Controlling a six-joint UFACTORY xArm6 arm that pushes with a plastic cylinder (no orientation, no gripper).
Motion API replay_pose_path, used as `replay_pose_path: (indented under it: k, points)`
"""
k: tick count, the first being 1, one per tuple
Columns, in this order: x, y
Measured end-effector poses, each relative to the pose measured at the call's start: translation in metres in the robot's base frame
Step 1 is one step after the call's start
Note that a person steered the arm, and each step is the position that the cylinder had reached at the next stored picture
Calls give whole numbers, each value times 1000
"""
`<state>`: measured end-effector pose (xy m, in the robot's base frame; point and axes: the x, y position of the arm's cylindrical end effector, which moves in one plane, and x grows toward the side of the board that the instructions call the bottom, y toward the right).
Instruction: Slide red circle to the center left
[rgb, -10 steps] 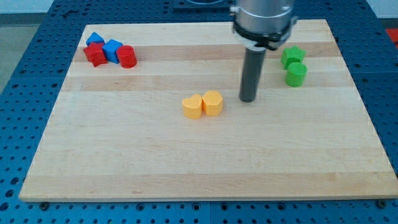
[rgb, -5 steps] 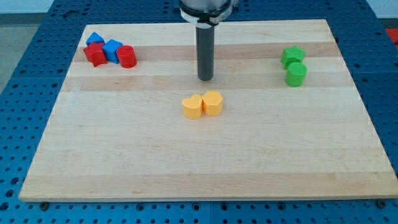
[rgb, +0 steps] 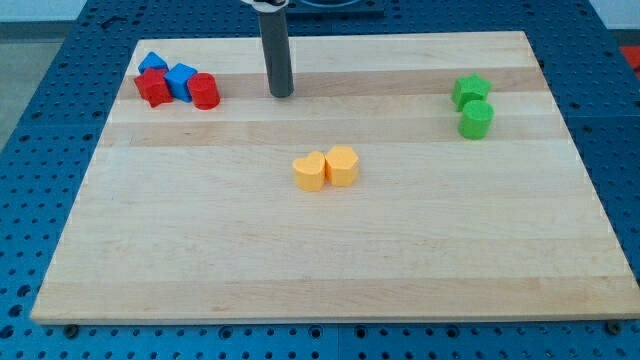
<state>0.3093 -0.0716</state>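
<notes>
The red circle (rgb: 204, 91) sits at the view's top left of the wooden board (rgb: 330, 240), at the right end of a tight cluster with a red star-like block (rgb: 153, 88) and two blue blocks (rgb: 181, 78) (rgb: 152, 63). My tip (rgb: 282, 94) stands on the board to the right of the red circle, about a block and a half's width away, not touching it.
Two yellow blocks (rgb: 310, 171) (rgb: 342, 165) lie side by side near the board's middle. Two green blocks (rgb: 470, 91) (rgb: 476, 120) sit at the view's right near the top. Blue perforated table (rgb: 30, 120) surrounds the board.
My tip has moved from right of the yellow blocks toward the view's top left, ending close to the right of the red circle. No block has moved.
</notes>
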Motion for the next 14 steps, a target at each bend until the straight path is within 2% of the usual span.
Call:
replay_pose_path:
  k: [2,6,7,8,12,13,14]
  points:
    - [5,-42]
    - [3,-44]
    - [-54,-76]
    - [-59,-83]
    - [-44,-82]
    - [-3,-91]
    - [-3,-91]
